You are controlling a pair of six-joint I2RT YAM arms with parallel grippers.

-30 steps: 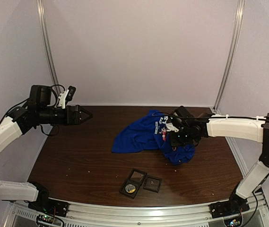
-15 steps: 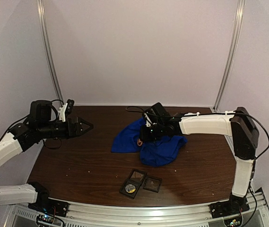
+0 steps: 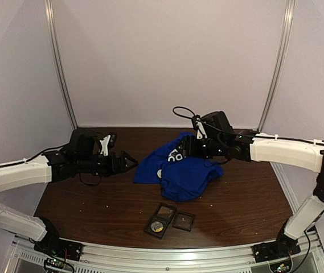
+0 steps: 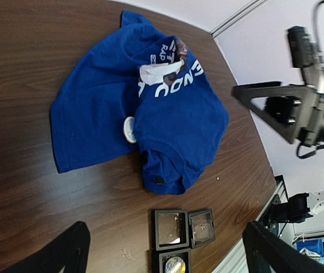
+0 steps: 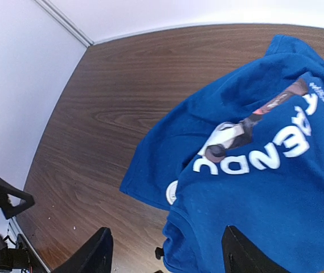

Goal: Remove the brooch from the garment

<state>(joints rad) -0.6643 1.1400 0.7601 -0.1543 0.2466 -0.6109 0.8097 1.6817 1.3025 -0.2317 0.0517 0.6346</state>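
The garment [image 3: 185, 177] now lies slack on the surface [image 3: 93, 199], right of centre and towards the back, its near half folded over so the white lettering sits upside down along the crease. A second ago my right tool [image 3: 185, 147] had it bunched and lifted. That tool has since let go and now hovers well above the cloth at the far side, fingers well apart with nothing between them. My left tool [image 3: 132, 162] has swung in from the far left and is now high above the table, left of the garment, spread wide and empty. So I judge the repositioning finished and the picking step next. What I take for the brooch [image 4: 130, 129] is a small pale disc peeking out where the folded edge meets the lower layer. Part of it is tucked under the fold, and I cannot tell its pin side or how it is fastened. The chest print is creased but partly readable. Nearer me sit small black display boxes [image 3: 163, 219], close to the cloth; one holds something round and golden that is too small to identify.
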